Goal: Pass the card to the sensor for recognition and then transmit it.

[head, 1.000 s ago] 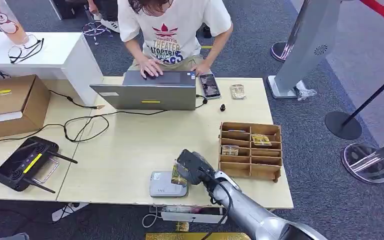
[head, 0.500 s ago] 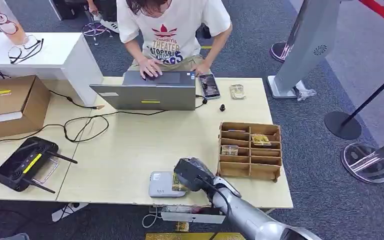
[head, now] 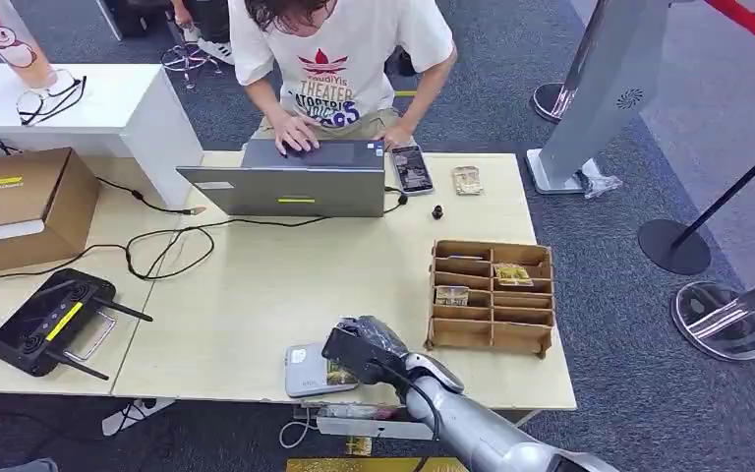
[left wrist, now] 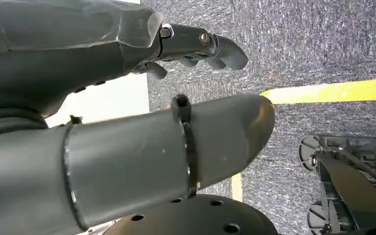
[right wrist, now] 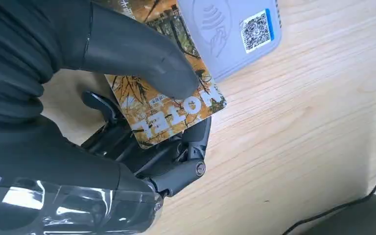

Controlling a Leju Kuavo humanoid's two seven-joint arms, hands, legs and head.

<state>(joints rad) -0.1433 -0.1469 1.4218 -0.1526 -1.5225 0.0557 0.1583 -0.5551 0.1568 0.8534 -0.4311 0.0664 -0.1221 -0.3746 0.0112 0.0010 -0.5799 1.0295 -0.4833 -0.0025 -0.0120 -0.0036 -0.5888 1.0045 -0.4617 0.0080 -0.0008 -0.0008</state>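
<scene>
My right hand (head: 362, 350) hangs low over the table's front edge and pinches an orange patterned card (right wrist: 169, 100) between its thumb and fingers. The card (head: 340, 372) lies flat across the near end of the grey card sensor (head: 307, 370), a small rounded box with a QR sticker (right wrist: 256, 30); whether the card touches it I cannot tell. My left hand (left wrist: 127, 88) hangs beside my body over the grey carpet, its fingers apart and holding nothing.
A wooden divider tray (head: 492, 297) with more cards stands right of the sensor. A person types at a laptop (head: 290, 182) across the table, a phone (head: 412, 168) beside it. A black controller (head: 51, 320) and a cardboard box (head: 20, 202) sit left. Cables (head: 167, 241) cross the tabletop.
My right hand has moved left and toward the table's front edge, bringing the card down flat over the sensor. The sensor has shifted slightly left with it.
</scene>
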